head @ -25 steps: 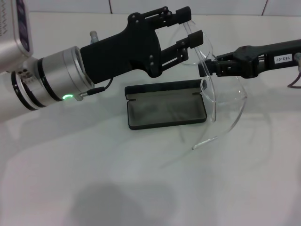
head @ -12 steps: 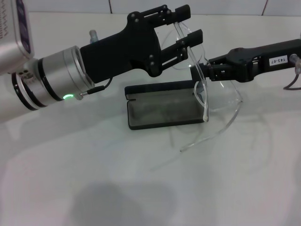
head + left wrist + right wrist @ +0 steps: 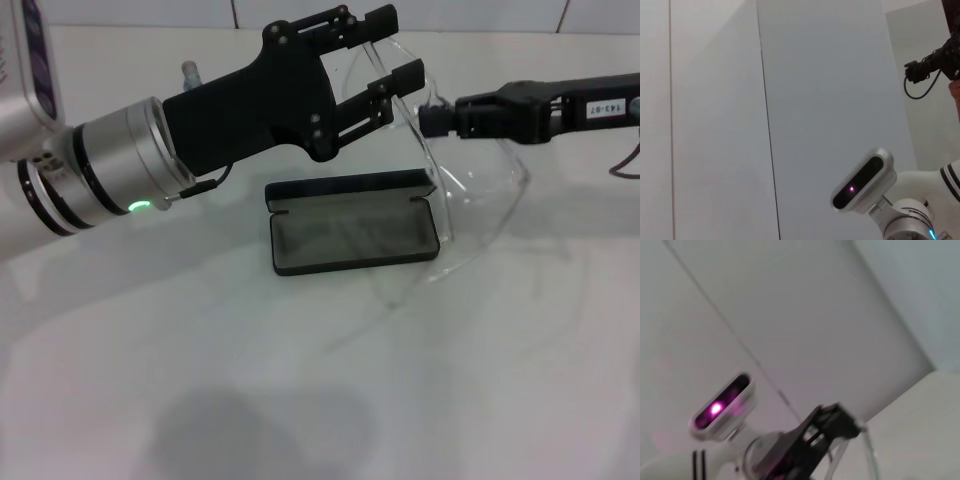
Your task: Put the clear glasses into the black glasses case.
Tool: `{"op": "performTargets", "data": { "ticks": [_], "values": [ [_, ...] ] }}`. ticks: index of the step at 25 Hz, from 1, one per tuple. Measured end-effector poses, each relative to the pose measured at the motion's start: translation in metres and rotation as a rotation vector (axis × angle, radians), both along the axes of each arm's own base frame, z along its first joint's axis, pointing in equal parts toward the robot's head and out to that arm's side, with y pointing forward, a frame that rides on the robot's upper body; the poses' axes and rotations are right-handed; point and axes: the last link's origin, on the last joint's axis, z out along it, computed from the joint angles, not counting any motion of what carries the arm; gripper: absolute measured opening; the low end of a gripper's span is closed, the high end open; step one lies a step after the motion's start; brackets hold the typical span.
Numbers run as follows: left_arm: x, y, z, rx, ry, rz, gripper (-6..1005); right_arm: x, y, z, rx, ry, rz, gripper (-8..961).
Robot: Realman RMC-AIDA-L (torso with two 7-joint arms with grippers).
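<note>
The black glasses case (image 3: 355,238) lies open on the white table, its grey lining facing up and its lid (image 3: 350,188) laid back behind it. The clear glasses (image 3: 482,190) hang in the air over the case's right end, lens upright, temple arms trailing down toward the table. My right gripper (image 3: 430,120) reaches in from the right and is shut on the top of the glasses. My left gripper (image 3: 395,47) is above and behind the case, its fingers apart, with a clear edge of the glasses passing between them. In the right wrist view the left gripper (image 3: 827,432) shows farther off.
The white table (image 3: 300,380) stretches toward me in front of the case. A tiled wall edge (image 3: 150,12) runs along the back. The left arm's silver wrist (image 3: 110,170) crosses the left part of the head view. The wrist views show walls and the robot's arms (image 3: 862,179).
The right gripper has risen a little, swinging the glasses over the case's right end. The left gripper has shifted slightly left.
</note>
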Motion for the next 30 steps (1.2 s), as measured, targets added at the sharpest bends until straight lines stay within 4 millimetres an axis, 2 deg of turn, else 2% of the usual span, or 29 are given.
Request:
{"op": "performTargets", "data": {
  "ticks": [7, 18, 30],
  "values": [
    [0.0, 0.0, 0.0, 0.015, 0.005, -0.008, 495, 0.012, 0.005, 0.006, 0.07, 0.027, -0.074, 94],
    [0.0, -0.005, 0.003, 0.002, -0.013, -0.034, 496, 0.017, 0.009, 0.007, 0.119, 0.041, -0.105, 70],
    [0.005, -0.005, -0.001, -0.107, 0.007, -0.025, 496, 0.014, 0.005, 0.0, 0.168, 0.051, -0.024, 72]
  ]
}}
